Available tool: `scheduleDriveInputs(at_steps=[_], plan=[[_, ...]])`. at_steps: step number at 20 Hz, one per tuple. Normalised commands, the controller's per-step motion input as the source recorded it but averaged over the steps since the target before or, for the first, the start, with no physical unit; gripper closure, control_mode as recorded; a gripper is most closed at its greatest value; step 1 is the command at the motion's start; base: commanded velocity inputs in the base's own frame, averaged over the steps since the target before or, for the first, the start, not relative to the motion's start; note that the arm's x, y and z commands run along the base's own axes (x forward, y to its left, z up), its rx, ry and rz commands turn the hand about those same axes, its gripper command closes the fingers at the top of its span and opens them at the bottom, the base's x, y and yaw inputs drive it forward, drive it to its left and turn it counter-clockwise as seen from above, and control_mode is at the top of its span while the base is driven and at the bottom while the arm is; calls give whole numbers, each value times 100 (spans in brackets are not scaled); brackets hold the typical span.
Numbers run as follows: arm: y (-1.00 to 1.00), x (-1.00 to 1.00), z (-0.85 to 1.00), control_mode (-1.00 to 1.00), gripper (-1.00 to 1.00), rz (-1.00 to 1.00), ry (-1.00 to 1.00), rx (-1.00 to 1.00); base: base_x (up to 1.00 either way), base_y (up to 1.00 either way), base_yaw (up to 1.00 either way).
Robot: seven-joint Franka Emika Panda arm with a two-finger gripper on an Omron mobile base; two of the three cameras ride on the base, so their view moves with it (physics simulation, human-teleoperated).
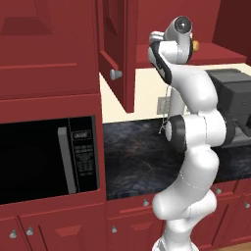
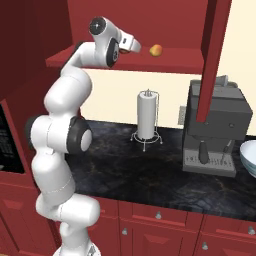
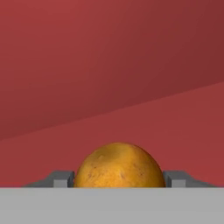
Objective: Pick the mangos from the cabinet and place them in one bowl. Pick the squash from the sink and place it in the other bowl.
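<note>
Claw [image 3: 119, 180] brackets an orange mango [image 3: 119, 166].

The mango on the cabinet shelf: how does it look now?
The mango sits between the gripper's fingers. It is orange-brown. It is small, roundish, and in the cabinet.

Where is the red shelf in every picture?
Left base view: the flat dark red wooden shelf is at the upper right, behind the white arm's hand.
Right base view: across the top, from the hand to the open door.
Hand view: the lighter red floor in the lower half.
Shared landmark: the jaws on it, flanking a round orange mango.
</note>
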Motion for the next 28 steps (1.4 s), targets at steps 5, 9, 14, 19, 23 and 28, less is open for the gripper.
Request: scheduleDriveInputs(at_steps=[5, 9, 14, 19, 23, 28], plan=[[3, -62, 26, -100, 100, 0, -11, 0, 0, 0, 0], [10, -97, 17, -100, 100, 3, -11, 0, 0, 0, 0], [16, -99, 2, -100, 100, 5, -9, 0, 0, 0, 0], [25, -100, 20, -100, 100, 6, -1, 0, 0, 0, 0], [25, -97, 40, -100, 100, 6, 5, -3, 0, 0, 0], [9, -100, 26, -100, 100, 6, 12, -7, 0, 0, 0]])
